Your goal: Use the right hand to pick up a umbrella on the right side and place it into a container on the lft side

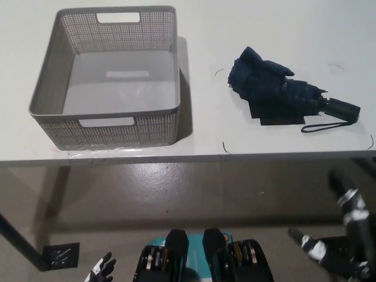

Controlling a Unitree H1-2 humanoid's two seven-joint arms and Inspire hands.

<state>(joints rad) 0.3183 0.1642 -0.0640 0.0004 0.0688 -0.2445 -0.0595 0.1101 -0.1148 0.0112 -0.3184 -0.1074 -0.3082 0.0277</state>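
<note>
Toward the right end of the table (205,35) we see the folded navy umbrella (276,91), handle pointing right, wrist strap looped toward the front edge. Near the left end sits the grey mesh basket (47,88), holding nothing. Below the front edge, our right hand (343,235) hangs with fingers spread, gripping nothing. Our left hand (101,271) barely shows; it is open.

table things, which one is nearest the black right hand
The dark blue folded umbrella, lying at the table's right side with its handle and strap pointing right. The grey basket sits far off at the left. The right hand hangs below the table edge.
</note>
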